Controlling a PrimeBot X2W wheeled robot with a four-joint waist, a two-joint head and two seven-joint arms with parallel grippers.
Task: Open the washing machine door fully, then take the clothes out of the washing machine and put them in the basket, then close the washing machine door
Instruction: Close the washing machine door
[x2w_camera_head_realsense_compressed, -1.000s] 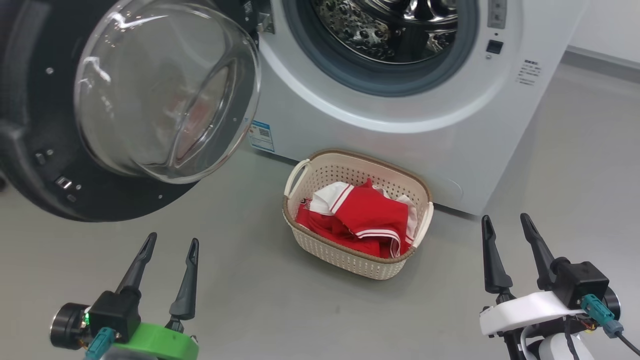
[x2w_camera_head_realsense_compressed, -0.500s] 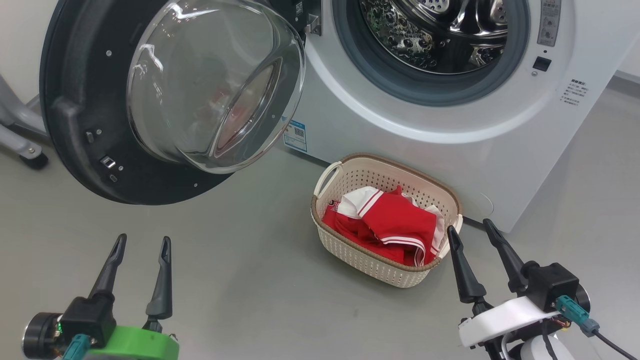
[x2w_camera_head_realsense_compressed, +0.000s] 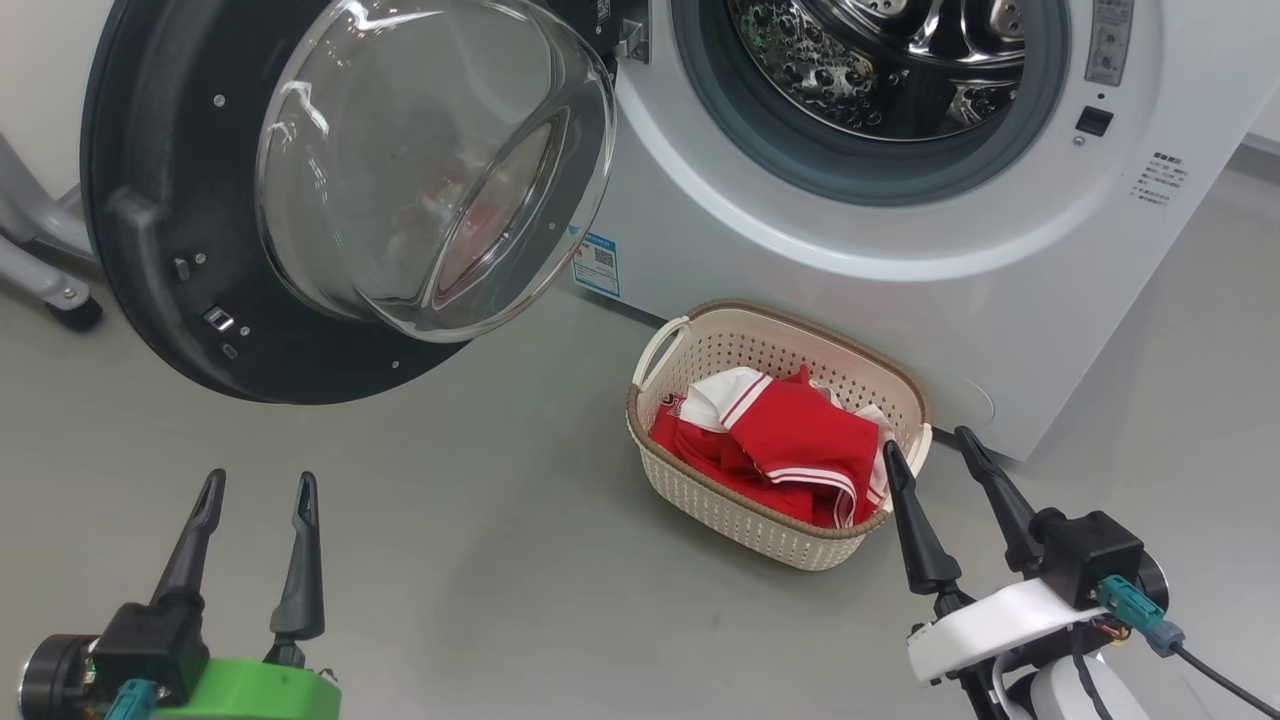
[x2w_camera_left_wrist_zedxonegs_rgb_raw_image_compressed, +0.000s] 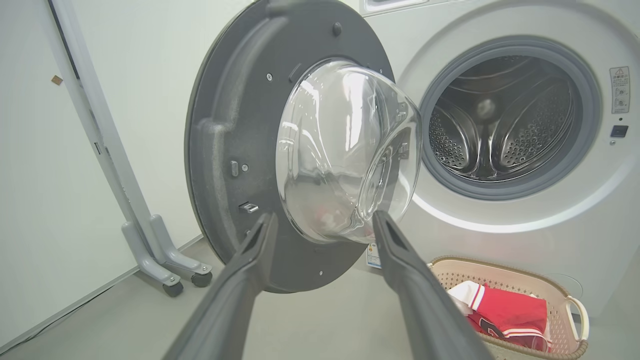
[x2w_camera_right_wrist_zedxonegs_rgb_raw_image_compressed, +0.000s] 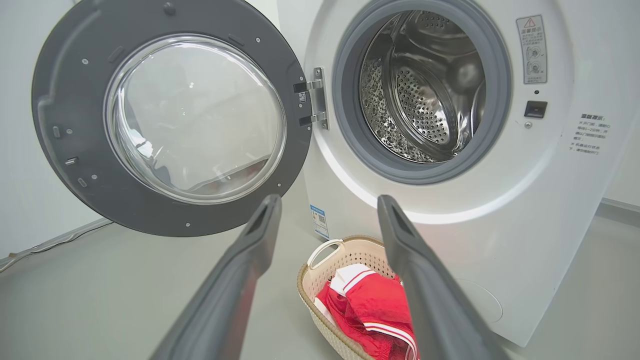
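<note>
The washing machine (x2w_camera_head_realsense_compressed: 900, 260) stands with its steel drum (x2w_camera_right_wrist_zedxonegs_rgb_raw_image_compressed: 425, 90) bare. The washing machine door (x2w_camera_head_realsense_compressed: 170, 200) is swung wide to the left, its glass bowl bulging toward me. On the floor in front sits the basket (x2w_camera_head_realsense_compressed: 780, 312), holding the red and white clothes (x2w_camera_head_realsense_compressed: 800, 440). My left gripper (x2w_camera_head_realsense_compressed: 260, 480) is open at the lower left, below the door, with nothing in it. My right gripper (x2w_camera_head_realsense_compressed: 927, 440) is open and empty, its fingertips beside the basket's right end. The left wrist view faces the door (x2w_camera_left_wrist_zedxonegs_rgb_raw_image_compressed: 235, 125). The right wrist view looks over the basket (x2w_camera_right_wrist_zedxonegs_rgb_raw_image_compressed: 302, 285).
A grey stand leg on castors (x2w_camera_head_realsense_compressed: 50, 280) stands at the far left behind the door, by the white wall. Grey floor (x2w_camera_head_realsense_compressed: 500, 560) spreads between my grippers and the basket. A thin cable (x2w_camera_right_wrist_zedxonegs_rgb_raw_image_compressed: 50, 242) runs along the wall's foot.
The head camera has shifted, so machine, door and basket sit further right. Both grippers stay open; the right one now appears beside the basket's end. Door and clothes have not moved.
</note>
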